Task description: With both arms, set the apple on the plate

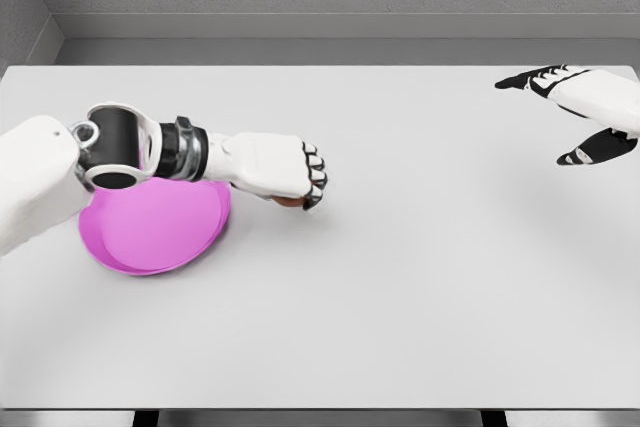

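Left hand (pixel 285 169) curls over small reddish apple (pixel 291 202) beside glossy round pink plate (pixel 160 232) on matte grey table (pixel 400 297); right hand (pixel 590 107) spread, empty.

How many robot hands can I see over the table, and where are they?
2. The left hand is curled just right of the pink plate, a sliver of something reddish-brown showing beneath it. The right hand hovers open at the table's far right edge.
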Controlling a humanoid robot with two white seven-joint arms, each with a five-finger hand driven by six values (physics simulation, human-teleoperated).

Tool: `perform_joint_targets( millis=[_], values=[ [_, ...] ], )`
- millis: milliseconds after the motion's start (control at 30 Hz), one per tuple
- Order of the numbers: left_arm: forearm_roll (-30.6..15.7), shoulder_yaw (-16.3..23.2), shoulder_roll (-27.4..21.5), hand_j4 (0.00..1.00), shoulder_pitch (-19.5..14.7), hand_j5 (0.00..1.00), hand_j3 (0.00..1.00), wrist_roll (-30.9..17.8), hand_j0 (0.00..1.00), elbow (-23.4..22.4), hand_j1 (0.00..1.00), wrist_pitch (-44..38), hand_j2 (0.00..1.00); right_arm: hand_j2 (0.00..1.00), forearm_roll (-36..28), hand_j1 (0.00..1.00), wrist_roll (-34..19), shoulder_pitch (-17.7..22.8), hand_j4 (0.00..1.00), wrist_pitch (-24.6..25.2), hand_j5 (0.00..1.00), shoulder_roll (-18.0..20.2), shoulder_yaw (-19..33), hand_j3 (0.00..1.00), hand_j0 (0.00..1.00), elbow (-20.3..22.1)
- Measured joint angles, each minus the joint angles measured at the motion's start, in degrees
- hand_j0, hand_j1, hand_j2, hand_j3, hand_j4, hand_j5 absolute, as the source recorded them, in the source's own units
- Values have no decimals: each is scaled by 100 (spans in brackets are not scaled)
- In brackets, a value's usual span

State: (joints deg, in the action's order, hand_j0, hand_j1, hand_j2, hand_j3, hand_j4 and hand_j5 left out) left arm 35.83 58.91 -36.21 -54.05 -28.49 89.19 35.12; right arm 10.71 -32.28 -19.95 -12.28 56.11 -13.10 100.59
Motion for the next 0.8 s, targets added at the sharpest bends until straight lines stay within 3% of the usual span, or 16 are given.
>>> perform_joint_targets(
  millis=[167,267,433,533,633,667,800],
  values=[
    [-372,-380,-840,38,88,38,38,-2,38,218,38,2,38,100,0,100,0,0,100,0,100,-1,0,100,100,-2],
    [-487,-531,-1228,38,474,38,38,-2,38,288,38,11,38,100,0,100,0,0,100,0,100,1,0,100,100,-1],
    [-500,-738,-1633,39,914,39,39,-10,39,318,39,14,39,100,0,100,0,9,100,0,100,-1,0,100,100,-2],
    [-501,-776,-1739,42,914,42,42,-12,42,304,42,8,42,100,0,100,0,0,100,0,100,-1,0,100,100,-3],
    [-511,-793,-1786,89,914,89,89,-21,89,288,89,5,89,100,0,100,0,0,100,0,100,-1,0,100,100,-4],
    [-513,-804,-1792,100,914,100,100,-26,100,280,100,3,100,100,0,100,0,0,100,0,100,-1,0,100,100,-5],
    [-493,-826,-1807,100,923,100,100,-50,100,254,100,0,100,100,0,100,0,0,100,0,100,-1,0,100,100,-4]
  ],
)
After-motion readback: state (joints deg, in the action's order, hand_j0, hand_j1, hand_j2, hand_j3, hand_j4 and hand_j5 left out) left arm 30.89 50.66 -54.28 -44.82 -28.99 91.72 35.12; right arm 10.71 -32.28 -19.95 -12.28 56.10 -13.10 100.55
